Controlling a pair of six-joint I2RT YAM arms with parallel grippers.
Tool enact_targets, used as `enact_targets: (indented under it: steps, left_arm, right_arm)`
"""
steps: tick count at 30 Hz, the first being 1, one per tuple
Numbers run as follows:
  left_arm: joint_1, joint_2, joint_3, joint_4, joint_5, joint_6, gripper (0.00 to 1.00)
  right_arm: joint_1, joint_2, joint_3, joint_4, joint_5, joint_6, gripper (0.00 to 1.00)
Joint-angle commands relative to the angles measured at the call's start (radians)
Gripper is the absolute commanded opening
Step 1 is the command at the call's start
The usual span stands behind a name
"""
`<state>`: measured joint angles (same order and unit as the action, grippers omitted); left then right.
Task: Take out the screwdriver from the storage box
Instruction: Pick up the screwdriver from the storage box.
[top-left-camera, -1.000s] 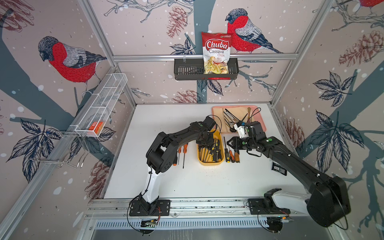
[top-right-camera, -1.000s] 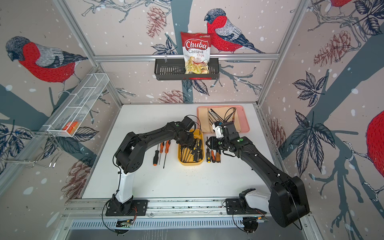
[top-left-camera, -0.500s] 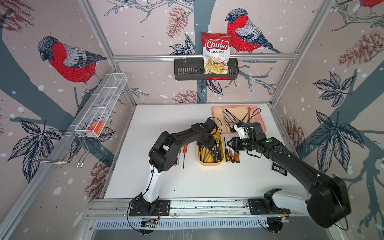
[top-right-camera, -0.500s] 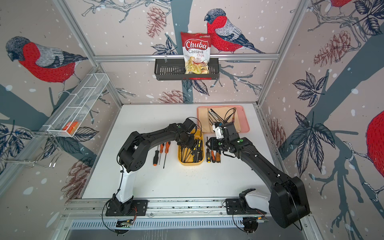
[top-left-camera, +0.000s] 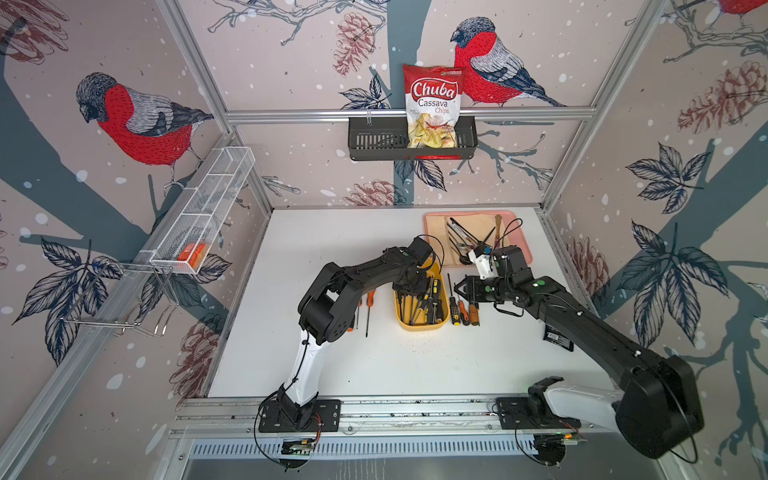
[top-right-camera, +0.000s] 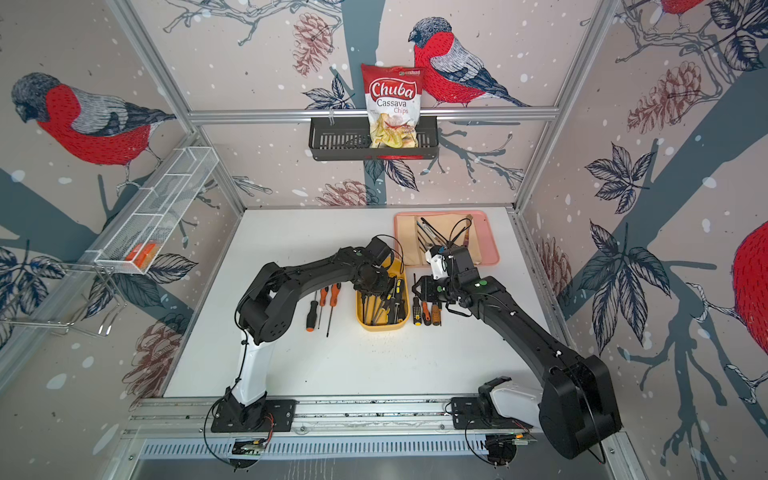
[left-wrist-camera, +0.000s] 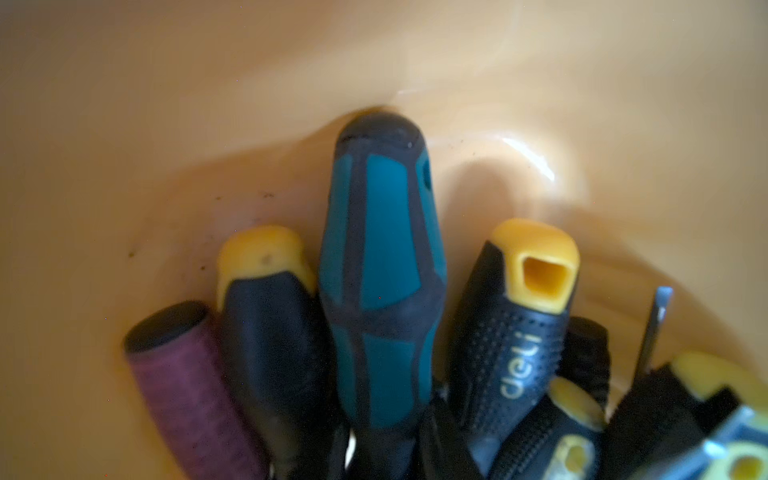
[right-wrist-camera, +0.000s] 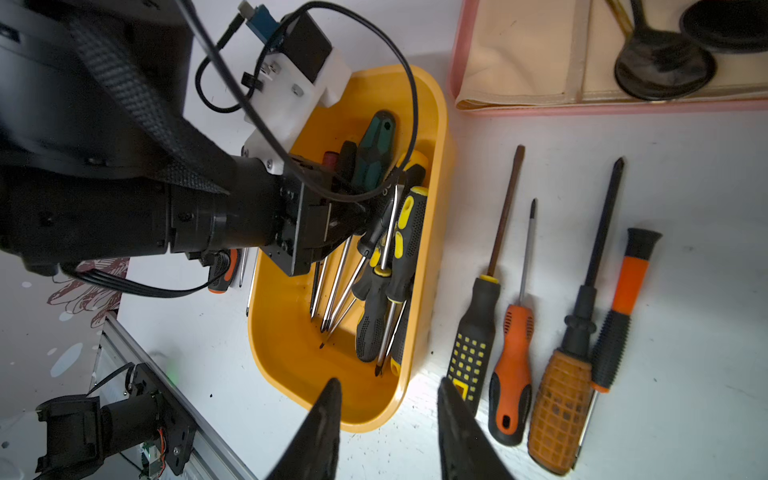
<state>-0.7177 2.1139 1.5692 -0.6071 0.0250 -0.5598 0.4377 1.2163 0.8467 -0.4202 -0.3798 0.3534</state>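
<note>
My left gripper (right-wrist-camera: 351, 214), buried among the screwdrivers (right-wrist-camera: 370, 328) in the storage box (right-wrist-camera: 282, 340), is clamped, most likely on one of them; my right gripper (right-wrist-camera: 388, 384) hangs spread.

Top views overhead looking down, wrist views close, sharing storage box (right-wrist-camera: 282, 340)

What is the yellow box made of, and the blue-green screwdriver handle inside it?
The storage box looks like smooth, glossy plastic: light glints off its curved yellow walls. The teal screwdriver handle seems to be hard plastic with duller black strips, perhaps rubber for grip; the look alone cannot settle that.
</note>
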Motion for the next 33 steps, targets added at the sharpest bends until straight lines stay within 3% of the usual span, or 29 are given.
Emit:
enact_targets:
  steps: [1, 16, 33]
  left_arm:
    - [0.001, -0.045, -0.002, -0.045, -0.020, 0.013, 0.19]
    - [0.022, -0.260, -0.080, -0.083, -0.056, 0.017, 0.19]
    - [0.227, -0.557, -0.374, -0.094, -0.052, 0.101, 0.18]
  right_arm:
    - [0.004, -0.004, -0.003, 0.026, -0.023, 0.013, 0.39]
    - [0.083, 0.032, 0.014, 0.132, -0.072, 0.048, 0.39]
    - [0.238, 0.249, 0.156, 0.199, -0.033, 0.094, 0.38]
